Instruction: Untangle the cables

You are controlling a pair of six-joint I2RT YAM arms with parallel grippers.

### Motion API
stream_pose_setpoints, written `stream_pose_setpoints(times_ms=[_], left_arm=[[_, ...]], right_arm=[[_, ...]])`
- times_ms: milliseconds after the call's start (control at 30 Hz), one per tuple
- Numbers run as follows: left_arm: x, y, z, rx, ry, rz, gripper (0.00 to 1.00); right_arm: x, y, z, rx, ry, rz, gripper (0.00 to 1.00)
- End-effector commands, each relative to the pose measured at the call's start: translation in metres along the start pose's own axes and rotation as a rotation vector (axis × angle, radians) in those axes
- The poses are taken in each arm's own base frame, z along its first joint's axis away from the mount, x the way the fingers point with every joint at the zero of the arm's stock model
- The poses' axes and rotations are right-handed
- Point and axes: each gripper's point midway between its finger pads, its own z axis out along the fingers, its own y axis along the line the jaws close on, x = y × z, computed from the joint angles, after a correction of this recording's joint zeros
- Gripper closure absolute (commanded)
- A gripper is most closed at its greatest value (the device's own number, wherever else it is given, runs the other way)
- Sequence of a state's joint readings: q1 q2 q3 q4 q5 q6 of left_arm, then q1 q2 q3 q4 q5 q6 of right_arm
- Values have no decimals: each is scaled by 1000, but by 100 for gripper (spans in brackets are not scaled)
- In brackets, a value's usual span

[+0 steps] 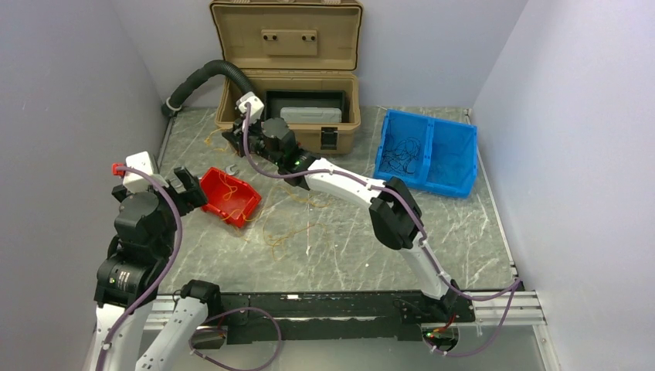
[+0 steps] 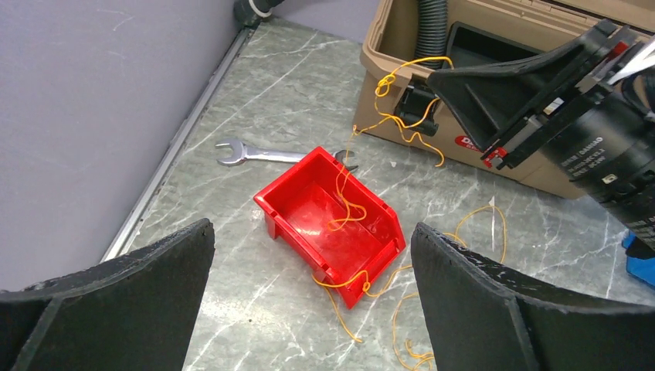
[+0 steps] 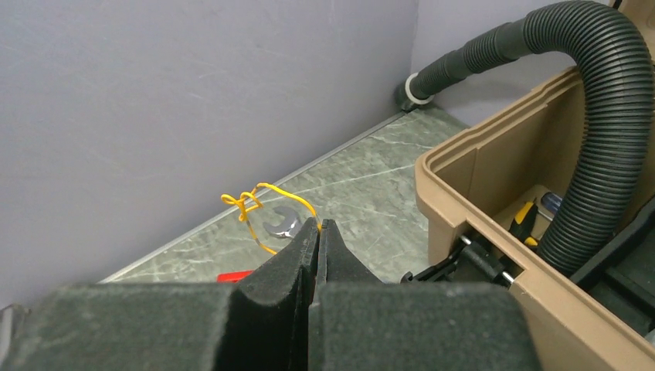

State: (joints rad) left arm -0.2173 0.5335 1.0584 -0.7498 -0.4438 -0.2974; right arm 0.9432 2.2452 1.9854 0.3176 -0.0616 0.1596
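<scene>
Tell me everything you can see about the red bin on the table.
The red bin is a small, rectangular, open-topped tray that looks like glossy plastic. It stands upright on the grey marbled table, turned at an angle to the table's edges. A thin yellow-orange wire drops into it from above, loops on its floor and trails out over its near corner. A silver wrench lies just behind it. Whether the two touch cannot be told.
</scene>
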Motion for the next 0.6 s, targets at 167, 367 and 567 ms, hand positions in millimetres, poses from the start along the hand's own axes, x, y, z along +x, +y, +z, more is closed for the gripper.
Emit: stream_pose_setpoints(times_ms=[167, 367, 567], left_arm=[[-8, 8, -8, -25, -23, 21, 1], [-5, 9, -7, -25, -18, 22, 1], [-5, 7, -5, -20, -14, 19, 1]], right_arm=[[3, 26, 2, -116, -106, -33, 100], [41, 49, -3, -162, -36, 3, 100], [84, 72, -5, -178, 42, 43, 100]])
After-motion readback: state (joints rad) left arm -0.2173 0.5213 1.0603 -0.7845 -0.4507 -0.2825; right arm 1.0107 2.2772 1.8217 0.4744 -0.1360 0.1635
